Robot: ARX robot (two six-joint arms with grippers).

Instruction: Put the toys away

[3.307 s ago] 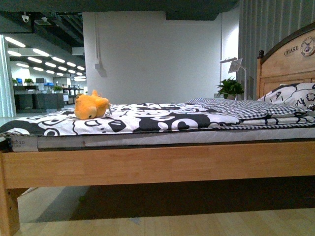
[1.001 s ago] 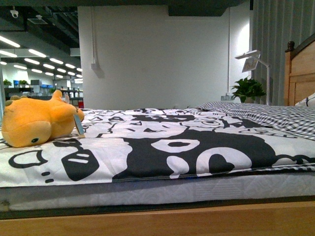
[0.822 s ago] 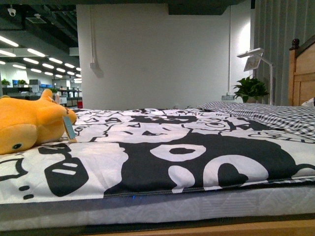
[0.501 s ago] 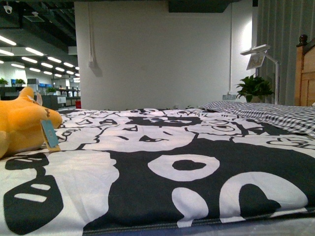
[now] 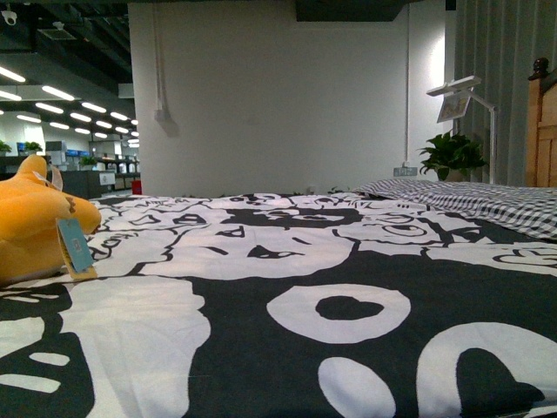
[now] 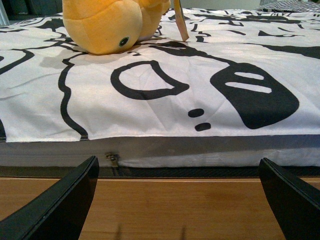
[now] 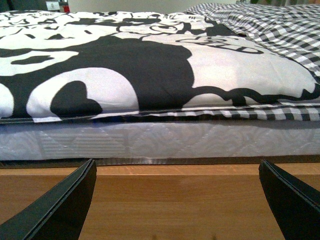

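An orange-yellow plush toy (image 5: 30,218) with a blue tag lies on the black-and-white bedding (image 5: 287,296) at the far left of the front view. It also shows in the left wrist view (image 6: 107,22), with a dark eye, beyond the mattress edge. My left gripper (image 6: 177,200) is open and empty, level with the wooden bed rail (image 6: 175,210), apart from the toy. My right gripper (image 7: 177,200) is open and empty, facing the bed rail (image 7: 175,200) further right. Neither arm shows in the front view.
A checked blanket (image 5: 487,200) and the wooden headboard (image 5: 541,131) are at the right. A lamp (image 5: 459,96) and a potted plant (image 5: 451,157) stand behind the bed. The grey mattress side (image 7: 150,142) rises above the rail.
The front camera has come closer to the bed. The plush has slid toward the left edge of the view; the rail and mattress side have dropped out of sight.
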